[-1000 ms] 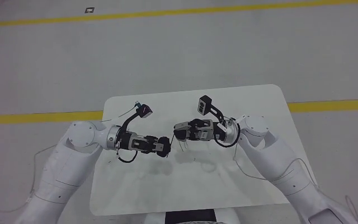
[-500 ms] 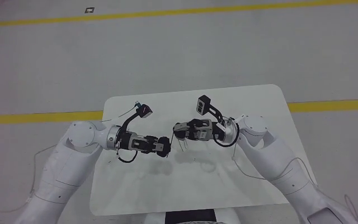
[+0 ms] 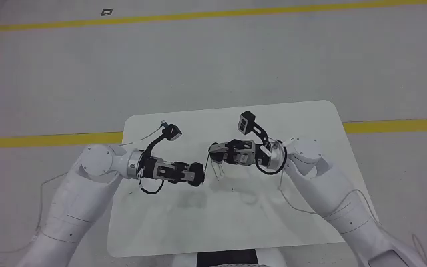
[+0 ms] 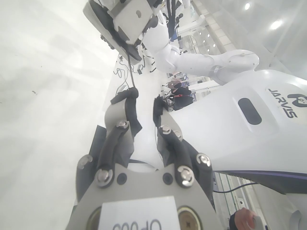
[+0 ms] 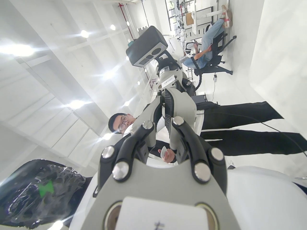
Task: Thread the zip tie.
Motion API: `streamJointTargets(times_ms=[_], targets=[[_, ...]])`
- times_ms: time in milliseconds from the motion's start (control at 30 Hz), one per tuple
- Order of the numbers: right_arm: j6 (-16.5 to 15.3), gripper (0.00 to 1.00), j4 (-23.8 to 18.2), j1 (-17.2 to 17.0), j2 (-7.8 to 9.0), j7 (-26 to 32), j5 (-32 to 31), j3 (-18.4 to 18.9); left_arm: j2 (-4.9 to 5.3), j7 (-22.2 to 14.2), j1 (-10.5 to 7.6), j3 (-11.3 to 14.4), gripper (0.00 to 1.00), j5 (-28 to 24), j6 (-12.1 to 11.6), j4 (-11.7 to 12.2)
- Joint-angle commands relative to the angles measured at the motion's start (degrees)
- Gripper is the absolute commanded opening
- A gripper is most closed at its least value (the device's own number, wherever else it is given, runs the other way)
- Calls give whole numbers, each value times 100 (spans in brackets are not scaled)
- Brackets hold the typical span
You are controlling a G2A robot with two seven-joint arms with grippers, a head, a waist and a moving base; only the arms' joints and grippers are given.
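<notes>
1. Position. The left tool [image 3: 196, 173] and the right tool [image 3: 214, 152] face each other tip to tip above the middle of the white desk [image 3: 300, 123]. They are close together but apart.

2. Right tool. In the left wrist view its fingers are closed on one end of the zip tie [image 4: 131, 72], a thin black strand.

3. Zip tie. The strand is off the desk and runs almost straight from the tips of the right tool across to the left tool. Its far end stops at the tip of one cloth-wrapped finger [image 4: 129, 96] of the left tool. It lies against the outside of that tip, not in the gap between the two fingers.

4. Left tool. It is partly open, with a clear gap between the two padded tips, and it grips nothing.
</notes>
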Motion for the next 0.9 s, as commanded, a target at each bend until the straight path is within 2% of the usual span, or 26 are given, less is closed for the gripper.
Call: streamJointTargets(times_ms=[0, 100, 267, 333, 600, 633, 700, 767, 867], targets=[[-43, 0, -3, -38, 12, -74, -26, 71, 0, 0, 0, 0, 100, 0, 0, 0], [-145, 0, -23, -130, 21, -264, 33, 197, 8, 473, 76, -96, 100, 133, 0, -15], [-339, 0, -87, -315, 11, -764, 149, 329, 28, 1068, 356, -464, 100, 120, 0, -147], [-368, 0, -100, -357, 1, -908, 160, 319, 31, 1230, 421, -579, 100, 306, 0, -242], [-370, 0, -97, -368, 0, -940, 166, 321, 31, 1230, 421, -579, 100, 306, 0, -242], [-404, 0, -113, -409, -10, -1047, 245, 325, 29, 1333, 436, -579, 100, 351, 15, -204], [-482, 0, -136, -458, -31, -1214, 367, 329, 38, 1495, 470, -567, 100, 800, 0, -180], [-694, 0, -154, -572, -75, -1551, 716, 349, 4, 1906, 588, -574, 100, 699, 0, -198], [-944, 0, -210, -689, -136, -2012, 978, 306, -71, 2410, 754, -565, 100, 818, 0, -200]])
